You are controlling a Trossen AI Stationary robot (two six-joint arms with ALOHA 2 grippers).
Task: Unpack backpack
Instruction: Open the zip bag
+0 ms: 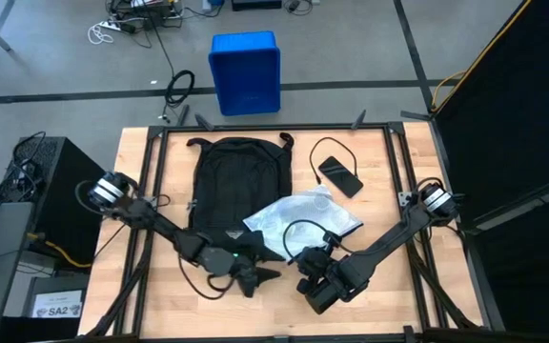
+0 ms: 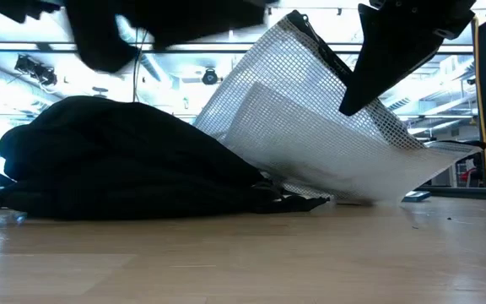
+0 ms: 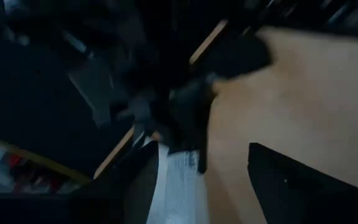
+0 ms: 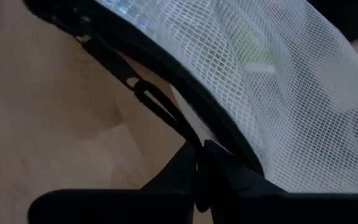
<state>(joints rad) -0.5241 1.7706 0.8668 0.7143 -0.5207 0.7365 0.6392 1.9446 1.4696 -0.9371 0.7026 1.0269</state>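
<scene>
Backpack (image 1: 238,189) from above lies flat just behind the left gripper (image 1: 253,278), whose jaws look parted, holding nothing. Right wrist view: right gripper (image 4: 199,171) is pinched on the mesh pouch's zipper pull; I'd pull it slowly clear.

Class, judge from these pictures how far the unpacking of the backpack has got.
Done: a phone with its cable lies on the table beside the backpack. In hand: the right gripper grips the zipper pull of a white mesh pouch, partly lifted. The left gripper is near the backpack's opening. Left: setting the pouch down; remaining contents unseen.
</scene>
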